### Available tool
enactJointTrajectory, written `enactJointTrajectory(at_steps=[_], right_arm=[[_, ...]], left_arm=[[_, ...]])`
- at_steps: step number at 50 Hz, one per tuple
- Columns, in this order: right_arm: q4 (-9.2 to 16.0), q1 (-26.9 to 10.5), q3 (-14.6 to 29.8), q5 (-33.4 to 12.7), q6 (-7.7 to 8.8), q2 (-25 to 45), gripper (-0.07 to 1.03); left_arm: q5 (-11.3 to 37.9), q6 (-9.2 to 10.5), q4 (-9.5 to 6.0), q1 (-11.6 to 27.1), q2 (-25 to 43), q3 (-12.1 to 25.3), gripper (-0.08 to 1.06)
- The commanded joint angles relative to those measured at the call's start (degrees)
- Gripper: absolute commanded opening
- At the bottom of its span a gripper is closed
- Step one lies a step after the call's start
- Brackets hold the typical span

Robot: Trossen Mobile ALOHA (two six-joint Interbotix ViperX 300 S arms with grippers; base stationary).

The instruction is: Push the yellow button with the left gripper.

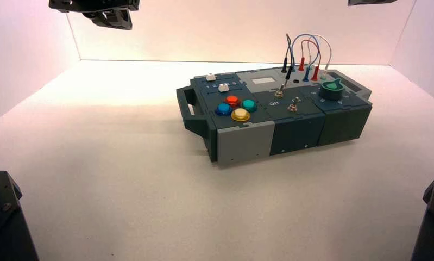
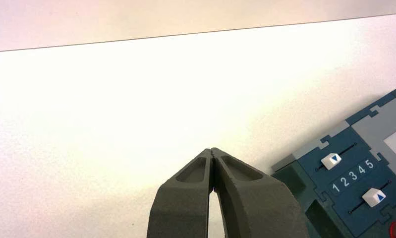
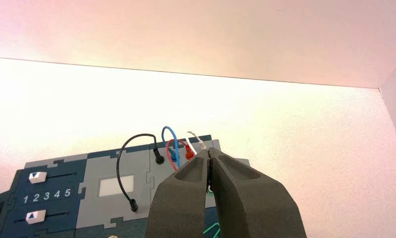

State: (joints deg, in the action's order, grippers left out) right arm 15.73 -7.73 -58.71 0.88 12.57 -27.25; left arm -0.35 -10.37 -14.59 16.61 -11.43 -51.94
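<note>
The yellow button sits at the near corner of a cluster of four coloured buttons on the left part of the dark blue-grey box, next to the blue button, the orange-red button and the teal button. My left gripper hangs high at the far left, well away from the box. It is shut with nothing held, fingertips touching. My right gripper, also shut and empty, hovers above the box's wired end. Neither wrist view shows the yellow button.
The box also carries two white sliders beside the numbers 1 to 5, a green knob, toggle switches and looped wires. It has a handle at its left end. Black mounts stand at both near corners.
</note>
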Motion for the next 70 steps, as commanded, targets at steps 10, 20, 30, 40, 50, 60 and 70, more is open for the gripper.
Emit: enactJointTrajectory(at_steps=[10, 20, 30, 40, 50, 60, 70], right_arm=[[0.18, -0.09, 1.32, 0.35, -0.09, -0.26, -0.02], [0.18, -0.09, 1.32, 0.35, -0.18, -0.26, -0.02], [0.09, -0.18, 1.23, 0.35, -0.09, -0.44, -0.02], [0.09, -0.09, 1.23, 0.35, -0.18, -0.44, -0.02], [0.09, -0.09, 1.23, 0.35, -0.09, -0.35, -0.02], [0.09, -0.09, 1.23, 0.35, -0.09, -0.35, -0.02], [0.09, -0.09, 1.23, 0.35, -0.09, -0.44, -0.02]], left_arm=[[-0.35, 0.09, 0.09, 0.26, -0.97, 1.32, -0.03], [3.08, 0.00, 0.09, 0.53, -1.14, 2.29, -0.03], [12.92, -0.88, 0.26, 3.08, -2.11, 5.19, -0.03], [16.26, -1.14, 0.26, 6.59, -2.11, 6.50, -0.03], [18.63, -1.05, 0.18, 12.04, -1.32, 7.29, -0.03], [20.57, -0.35, -0.35, 17.14, 1.14, 7.91, -0.03], [22.41, -0.09, -0.44, 21.09, 4.75, 9.05, -0.03]])
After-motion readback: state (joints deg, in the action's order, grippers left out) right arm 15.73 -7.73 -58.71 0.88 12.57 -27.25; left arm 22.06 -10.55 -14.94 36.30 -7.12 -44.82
